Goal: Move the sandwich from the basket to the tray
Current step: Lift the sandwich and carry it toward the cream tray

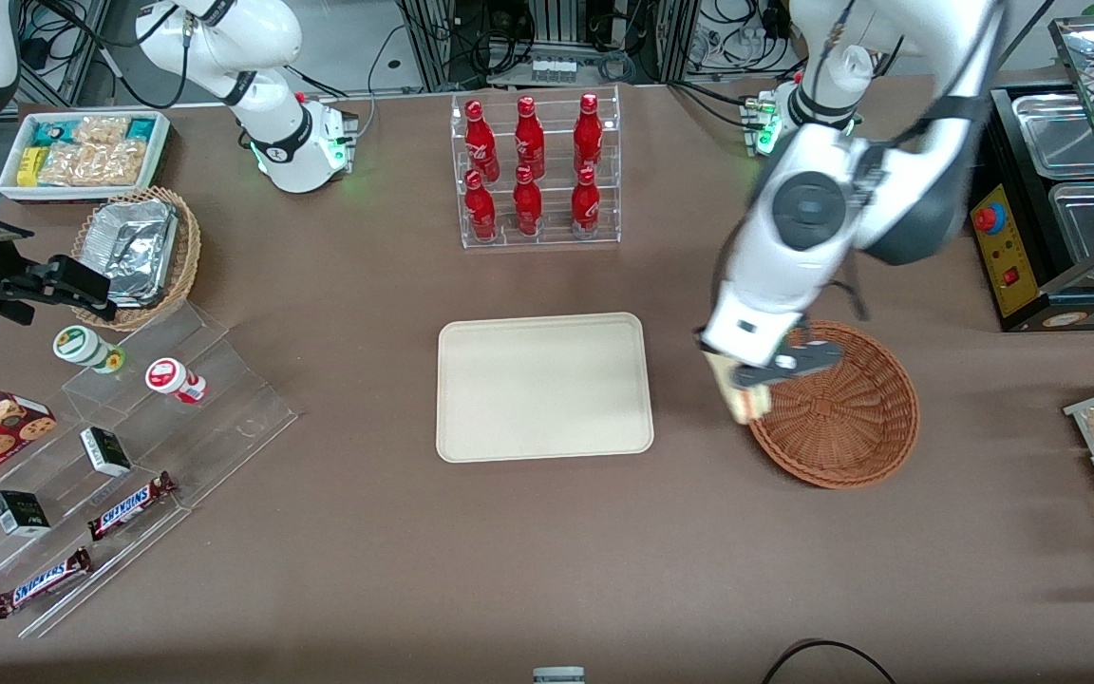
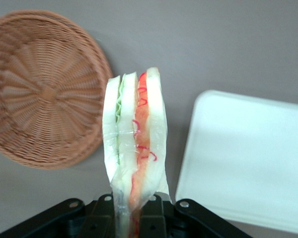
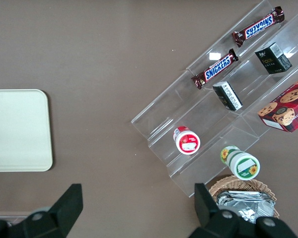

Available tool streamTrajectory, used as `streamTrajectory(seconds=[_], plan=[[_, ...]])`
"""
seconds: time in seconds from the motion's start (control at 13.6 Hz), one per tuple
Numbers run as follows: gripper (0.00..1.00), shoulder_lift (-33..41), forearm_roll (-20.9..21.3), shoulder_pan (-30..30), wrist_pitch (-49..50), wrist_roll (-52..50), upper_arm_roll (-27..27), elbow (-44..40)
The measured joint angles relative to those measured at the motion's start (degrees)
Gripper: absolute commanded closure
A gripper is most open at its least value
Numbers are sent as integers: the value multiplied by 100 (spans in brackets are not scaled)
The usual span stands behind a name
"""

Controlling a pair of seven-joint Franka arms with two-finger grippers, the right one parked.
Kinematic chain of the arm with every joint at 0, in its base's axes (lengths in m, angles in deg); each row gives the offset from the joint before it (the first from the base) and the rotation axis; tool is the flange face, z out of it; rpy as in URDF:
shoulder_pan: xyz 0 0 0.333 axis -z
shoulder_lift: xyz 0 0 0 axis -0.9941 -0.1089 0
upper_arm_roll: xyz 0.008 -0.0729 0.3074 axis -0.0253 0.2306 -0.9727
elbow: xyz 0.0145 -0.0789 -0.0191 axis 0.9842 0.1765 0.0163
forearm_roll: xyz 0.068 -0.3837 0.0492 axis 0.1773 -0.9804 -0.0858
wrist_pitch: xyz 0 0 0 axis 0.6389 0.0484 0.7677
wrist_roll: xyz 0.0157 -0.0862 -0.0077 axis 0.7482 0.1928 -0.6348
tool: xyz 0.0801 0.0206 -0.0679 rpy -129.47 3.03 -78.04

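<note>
My left gripper (image 1: 754, 380) is shut on the sandwich (image 2: 135, 144), a wrapped wedge of white bread with red and green filling. It hangs in the air above the table, over the rim of the reddish-brown wicker basket (image 1: 846, 408) on the edge that faces the tray. The sandwich (image 1: 742, 391) shows just below the black fingers in the front view. The cream tray (image 1: 544, 386) lies bare in the middle of the table, and one corner of the tray (image 2: 248, 158) appears beside the sandwich in the wrist view. The basket (image 2: 42, 94) holds nothing.
A clear rack of red bottles (image 1: 536, 171) stands farther from the front camera than the tray. Toward the parked arm's end are acrylic steps (image 1: 129, 446) with snacks, a tan basket of foil trays (image 1: 139, 249) and a white snack bin (image 1: 84, 152). A food warmer (image 1: 1069, 209) stands at the working arm's end.
</note>
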Motion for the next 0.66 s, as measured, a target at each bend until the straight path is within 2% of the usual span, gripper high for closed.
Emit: streamTrajectory(seconds=[0.66], plan=[[87,-1890,0,1240,-185,-65,5,-1610]])
